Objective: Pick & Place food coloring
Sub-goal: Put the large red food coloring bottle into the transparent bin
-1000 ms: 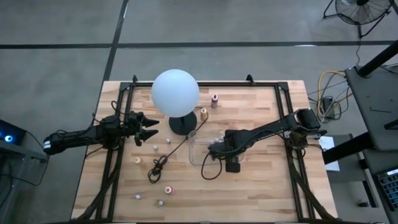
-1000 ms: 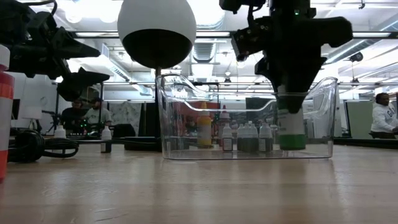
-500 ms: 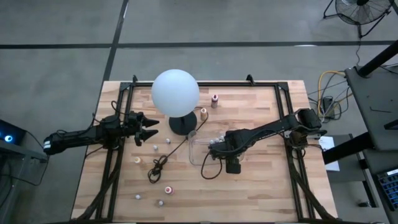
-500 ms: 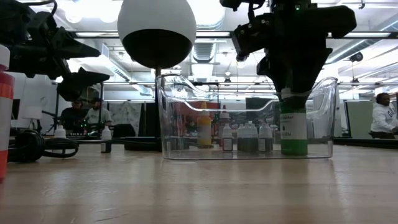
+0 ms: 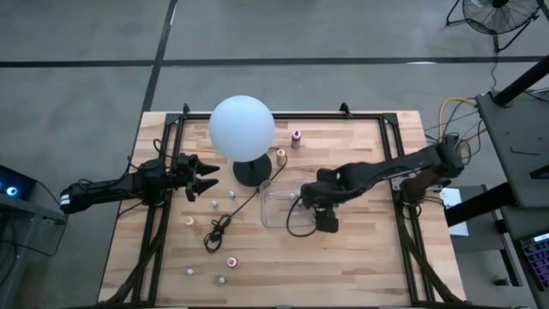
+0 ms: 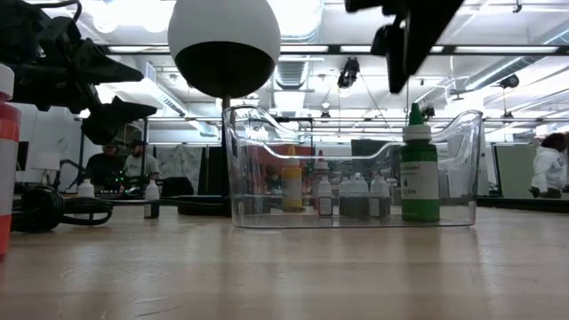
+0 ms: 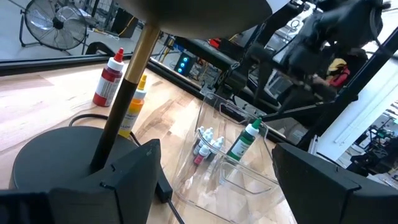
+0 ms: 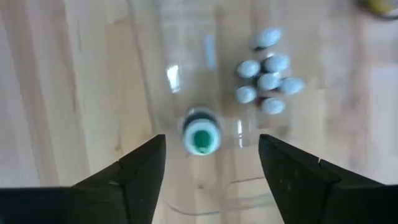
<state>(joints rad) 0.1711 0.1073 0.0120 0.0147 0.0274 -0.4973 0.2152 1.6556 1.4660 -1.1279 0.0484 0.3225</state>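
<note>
Since a second ago our right gripper (image 8: pixel 211 180) has lifted, jaws open and empty, off the green bottle (image 6: pixel 419 169), upright in the tray (image 6: pixel 351 218) at centre-right; our left gripper (image 5: pixel 206 178) waits open, mid-left.

Bright overhead light; low view backlit, right wrist view blurred.

From overhead you see the whole table (image 5: pixel 360 257); level with its top you face the clear tray (image 6: pixel 351 169), which both wrist views share.
</note>
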